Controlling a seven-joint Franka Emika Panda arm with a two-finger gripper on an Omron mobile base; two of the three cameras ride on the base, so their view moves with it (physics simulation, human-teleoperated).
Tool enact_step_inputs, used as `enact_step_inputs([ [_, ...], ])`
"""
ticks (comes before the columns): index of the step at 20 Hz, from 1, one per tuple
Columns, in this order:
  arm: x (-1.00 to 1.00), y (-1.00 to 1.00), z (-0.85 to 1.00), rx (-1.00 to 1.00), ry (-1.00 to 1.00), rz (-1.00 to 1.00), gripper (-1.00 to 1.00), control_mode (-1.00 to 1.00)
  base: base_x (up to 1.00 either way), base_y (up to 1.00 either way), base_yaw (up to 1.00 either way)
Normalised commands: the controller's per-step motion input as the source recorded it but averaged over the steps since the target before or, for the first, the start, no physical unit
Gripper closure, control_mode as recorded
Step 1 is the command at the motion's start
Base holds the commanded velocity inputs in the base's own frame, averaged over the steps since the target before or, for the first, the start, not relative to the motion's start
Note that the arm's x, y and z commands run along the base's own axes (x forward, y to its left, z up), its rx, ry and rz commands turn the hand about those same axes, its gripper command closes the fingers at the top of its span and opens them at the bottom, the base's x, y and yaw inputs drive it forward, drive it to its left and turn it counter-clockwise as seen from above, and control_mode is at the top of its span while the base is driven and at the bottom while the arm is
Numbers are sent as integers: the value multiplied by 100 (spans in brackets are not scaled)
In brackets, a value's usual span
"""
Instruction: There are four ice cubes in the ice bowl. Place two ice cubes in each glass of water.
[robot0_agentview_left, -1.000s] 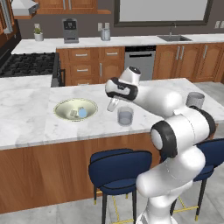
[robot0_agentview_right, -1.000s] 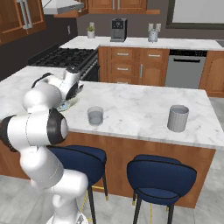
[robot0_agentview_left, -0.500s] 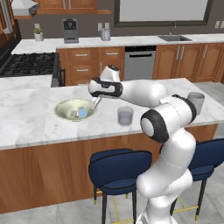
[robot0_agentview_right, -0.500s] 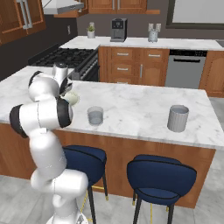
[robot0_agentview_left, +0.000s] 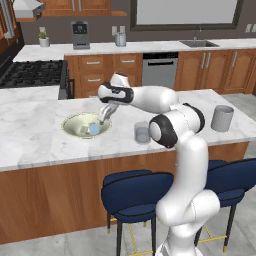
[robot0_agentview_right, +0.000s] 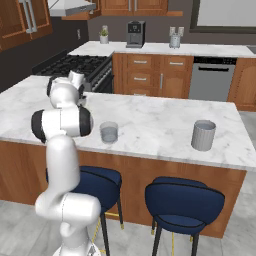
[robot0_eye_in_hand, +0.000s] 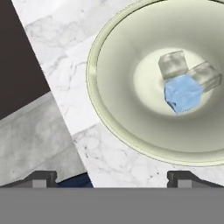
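Hand view: I see my two-finger gripper (robot0_eye_in_hand: 112, 176) spread wide, empty, above the shallow cream-green ice bowl (robot0_eye_in_hand: 114, 109) holding pale cubes (robot0_eye_in_hand: 183, 94); in the base views, grey tumblers (robot0_agentview_left: 142, 133) (robot0_agentview_left: 222, 118) sit toward the marble counter's (robot0_agentview_left: 45, 145) front edge.

We face a white marble tabletop (robot0_agentview_left: 45, 145) on a wooden island, with two dark blue stools (robot0_agentview_right: 182, 202) tucked below it. Behind stand wooden cabinets (robot0_agentview_left: 92, 75), a steel dishwasher (robot0_agentview_left: 160, 69), a black stove (robot0_agentview_left: 30, 74), a coffee machine (robot0_agentview_left: 80, 35) and a sink (robot0_agentview_left: 199, 44). The floor (robot0_agentview_right: 15, 220) is grey tile.
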Motion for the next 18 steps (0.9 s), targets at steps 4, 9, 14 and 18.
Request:
enact_step_inputs([
  [4,26,9,-56,0,0,1,-100,-100,0,0,0],
  [9,13,8,-57,0,0,3,-100,-100,0,0,0],
  [14,17,6,-33,0,0,2,-100,-100,0,0,0],
  [18,41,5,-18,0,0,0,-100,-100,0,0,0],
])
